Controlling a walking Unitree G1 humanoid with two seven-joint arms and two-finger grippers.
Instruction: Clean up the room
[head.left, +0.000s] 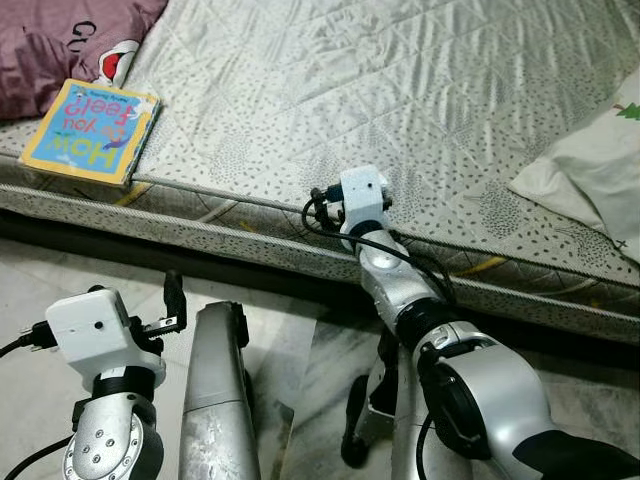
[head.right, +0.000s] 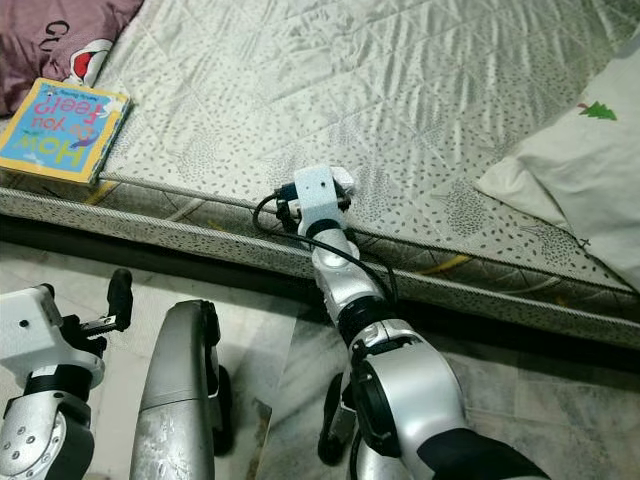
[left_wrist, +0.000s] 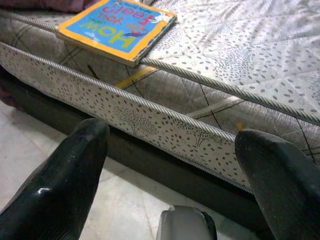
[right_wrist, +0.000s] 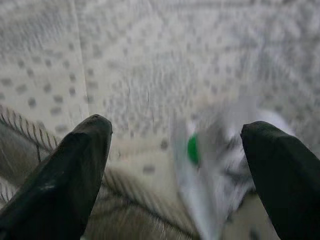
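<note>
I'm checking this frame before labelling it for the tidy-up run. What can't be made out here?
- Right gripper: head views hide its fingers behind its own wrist housing.
- White object with a green spot between its fingers: too blurred in the right wrist view to identify.
- White pillow: cut off by the right edge.
- Purple bedding behind the book: cut off at the top left corner.

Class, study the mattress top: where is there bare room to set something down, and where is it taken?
Free: the broad middle of the mattress, between the book and the white pillow. Taken: the book corner beside the maroon bedding, and the near edge where the right gripper reaches.
</note>
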